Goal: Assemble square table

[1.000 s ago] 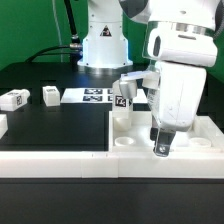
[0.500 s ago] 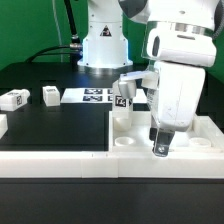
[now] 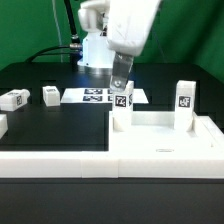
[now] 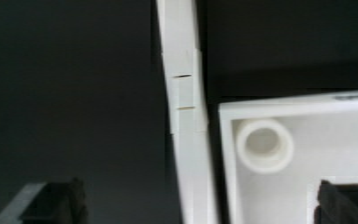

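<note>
My gripper hangs released, holding nothing, high up and nearer the camera than the upright leg at a corner of the square table top, which rests on the bench; a crooked descent, I judge, could clip that leg and tip it.

Exterior view low, facing robot base, wrist view close, looking down, both showing square table top
</note>
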`<state>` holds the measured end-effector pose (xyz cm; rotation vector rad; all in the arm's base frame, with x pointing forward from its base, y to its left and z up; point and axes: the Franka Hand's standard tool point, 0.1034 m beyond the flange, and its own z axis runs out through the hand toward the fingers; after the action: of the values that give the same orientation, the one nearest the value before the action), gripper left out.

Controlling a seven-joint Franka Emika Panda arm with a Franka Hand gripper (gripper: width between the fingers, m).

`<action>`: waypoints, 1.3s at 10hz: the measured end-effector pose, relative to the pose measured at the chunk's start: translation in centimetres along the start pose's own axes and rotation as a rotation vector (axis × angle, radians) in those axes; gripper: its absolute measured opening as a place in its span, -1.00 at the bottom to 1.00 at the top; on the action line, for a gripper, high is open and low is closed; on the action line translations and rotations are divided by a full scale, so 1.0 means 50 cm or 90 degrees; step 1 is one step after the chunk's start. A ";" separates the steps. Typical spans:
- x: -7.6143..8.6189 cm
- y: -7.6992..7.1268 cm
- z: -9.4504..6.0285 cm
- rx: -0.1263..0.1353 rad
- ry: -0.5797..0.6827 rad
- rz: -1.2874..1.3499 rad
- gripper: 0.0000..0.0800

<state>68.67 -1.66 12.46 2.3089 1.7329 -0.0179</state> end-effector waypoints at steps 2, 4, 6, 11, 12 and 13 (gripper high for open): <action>0.002 -0.002 0.003 0.002 0.001 0.092 0.62; -0.002 -0.004 0.004 0.004 0.001 0.171 0.62; -0.042 -0.022 -0.008 0.020 0.005 0.221 0.62; -0.184 -0.133 -0.006 0.084 -0.002 0.436 0.62; -0.173 -0.134 -0.004 0.086 -0.002 0.472 0.62; -0.174 -0.136 -0.003 0.088 -0.005 0.485 0.62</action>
<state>59.70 -8.09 12.70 2.9041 0.7706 -0.0044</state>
